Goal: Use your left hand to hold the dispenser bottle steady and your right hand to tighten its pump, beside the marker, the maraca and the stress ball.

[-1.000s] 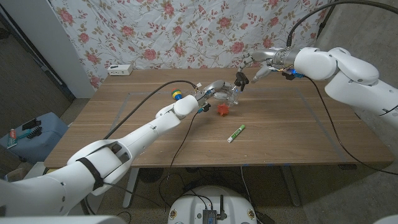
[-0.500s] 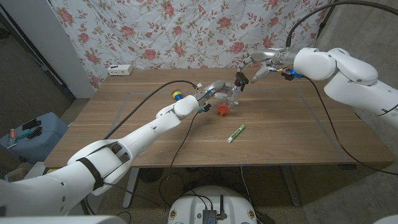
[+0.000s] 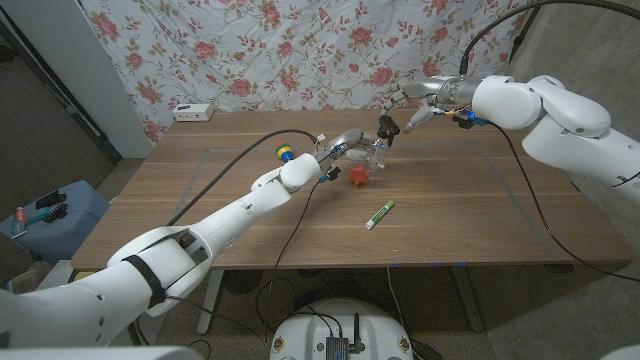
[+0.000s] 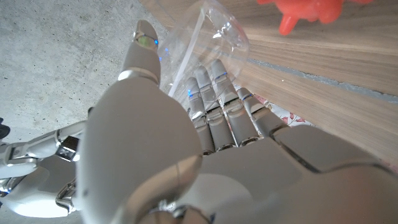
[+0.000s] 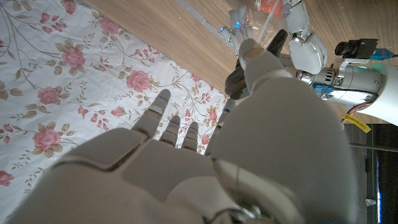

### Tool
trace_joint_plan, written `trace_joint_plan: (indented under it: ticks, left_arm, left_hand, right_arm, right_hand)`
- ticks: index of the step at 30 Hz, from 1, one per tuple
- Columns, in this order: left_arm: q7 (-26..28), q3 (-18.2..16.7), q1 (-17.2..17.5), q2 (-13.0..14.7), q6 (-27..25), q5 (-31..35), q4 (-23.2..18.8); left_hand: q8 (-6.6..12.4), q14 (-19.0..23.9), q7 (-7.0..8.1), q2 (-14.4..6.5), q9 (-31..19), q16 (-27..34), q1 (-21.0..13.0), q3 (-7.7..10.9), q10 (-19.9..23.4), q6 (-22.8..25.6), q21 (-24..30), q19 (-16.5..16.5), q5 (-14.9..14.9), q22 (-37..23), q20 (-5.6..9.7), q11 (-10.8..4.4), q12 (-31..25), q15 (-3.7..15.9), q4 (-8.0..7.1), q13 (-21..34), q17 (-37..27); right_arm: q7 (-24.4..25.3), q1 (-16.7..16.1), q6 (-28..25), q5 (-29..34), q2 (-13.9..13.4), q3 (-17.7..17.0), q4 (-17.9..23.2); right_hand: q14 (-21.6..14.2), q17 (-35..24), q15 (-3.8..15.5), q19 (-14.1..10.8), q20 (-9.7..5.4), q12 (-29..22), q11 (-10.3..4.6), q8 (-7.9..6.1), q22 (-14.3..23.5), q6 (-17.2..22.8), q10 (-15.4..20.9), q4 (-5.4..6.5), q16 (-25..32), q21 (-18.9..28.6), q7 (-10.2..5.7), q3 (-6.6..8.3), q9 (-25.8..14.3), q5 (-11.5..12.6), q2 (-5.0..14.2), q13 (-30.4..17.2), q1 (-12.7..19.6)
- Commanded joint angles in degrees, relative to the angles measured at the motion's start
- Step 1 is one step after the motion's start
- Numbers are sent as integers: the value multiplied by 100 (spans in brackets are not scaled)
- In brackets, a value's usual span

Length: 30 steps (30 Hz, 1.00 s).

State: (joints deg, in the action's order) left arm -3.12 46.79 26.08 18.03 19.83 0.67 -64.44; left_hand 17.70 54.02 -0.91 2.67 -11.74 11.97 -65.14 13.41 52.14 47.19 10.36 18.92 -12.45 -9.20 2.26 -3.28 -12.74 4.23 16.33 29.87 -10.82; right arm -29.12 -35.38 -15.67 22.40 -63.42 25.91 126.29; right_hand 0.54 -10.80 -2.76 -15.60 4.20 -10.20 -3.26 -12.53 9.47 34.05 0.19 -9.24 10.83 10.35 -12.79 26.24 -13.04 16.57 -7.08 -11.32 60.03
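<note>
A clear dispenser bottle point(image 3: 375, 152) stands upright at the table's far middle, and my left hand point(image 3: 347, 147) grips its body from the left. The left wrist view shows those fingers point(image 4: 214, 102) wrapped round the clear bottle point(image 4: 208, 31). My right hand point(image 3: 412, 112) reaches in from the right and is open beside the black pump point(image 3: 387, 127) on top. In the right wrist view the thumb point(image 5: 256, 57) is clear of the dark pump point(image 5: 234, 79) and the other fingers are spread. An orange stress ball point(image 3: 359, 176) lies just in front of the bottle, a green marker point(image 3: 379, 214) nearer me, and a coloured maraca point(image 3: 284, 153) to the left.
A white power strip point(image 3: 193, 112) lies at the table's far left corner. A floral cloth point(image 3: 300, 50) hangs behind the table. Cables run along both arms across the wood. Bare wood stretches over the table's near half point(image 3: 470, 220).
</note>
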Motion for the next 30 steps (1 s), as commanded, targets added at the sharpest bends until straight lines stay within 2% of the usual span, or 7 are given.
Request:
trace_joint_plan:
  ticks: [1, 11, 13, 21, 30]
  left_arm:
    - [-13, -15, 23, 21, -29, -5, -13]
    - [-43, -4, -16, -24, 29, -26, 114]
    - [-46, 1, -22, -25, 29, -21, 119]
    - [-48, 5, -26, -36, 14, -25, 124]
    - [-51, 25, -54, -67, 43, -14, 179]
  left_hand:
    - [41, 405, 338, -685, -18, 40, 116, 801, 421, 1306, -4, 47, -31, -10, 508, -374, -33, 708, -740, 25, -24]
    - [34, 425, 338, -695, -18, 45, 131, 803, 419, 1302, -6, 43, -30, -10, 503, -380, -28, 723, -751, 28, -21]
    - [35, 423, 348, -695, -18, 42, 127, 807, 423, 1307, -5, 44, -31, -10, 502, -372, -30, 725, -747, 30, -18]
    - [28, 416, 340, -696, -19, 43, 121, 807, 426, 1302, -5, 43, -31, -10, 504, -374, -29, 726, -743, 34, -24]
    - [27, 413, 348, -696, -19, 41, 124, 807, 428, 1311, -5, 42, -31, -10, 500, -381, -26, 724, -743, 36, -24]
  right_arm:
    - [43, -35, -67, 51, -76, -95, 108]
    - [88, -77, 13, 23, -127, -166, 165]
    - [44, -46, 6, 33, -114, -146, 173]
    - [-139, 103, -4, 27, -24, -53, 148]
    - [-317, 299, 105, 115, 78, 104, 46]
  right_hand:
    - [-36, -35, 19, -7, -5, -70, -9, 25, 11, -39, 43, 16, 50, 29, -1, 3, -2, 50, -23, -7, 12]
    - [-44, -41, 31, -40, -19, -76, 1, 32, 11, -67, 41, 22, 58, 42, 0, -9, 1, 57, -28, -7, 6]
    - [-46, -43, 28, -40, -20, -67, -23, 35, 11, -80, 14, 24, 61, 41, 0, -14, 3, 59, -32, -6, 3]
    - [23, -55, -21, 3, 24, -45, 40, 71, 12, -189, -89, 33, 44, 24, 3, -25, 15, 73, -24, -6, 3]
    - [110, -49, -90, 52, 57, -26, 64, 102, 12, -310, -226, -13, 22, 14, 2, -4, 30, 104, 2, -5, 128]
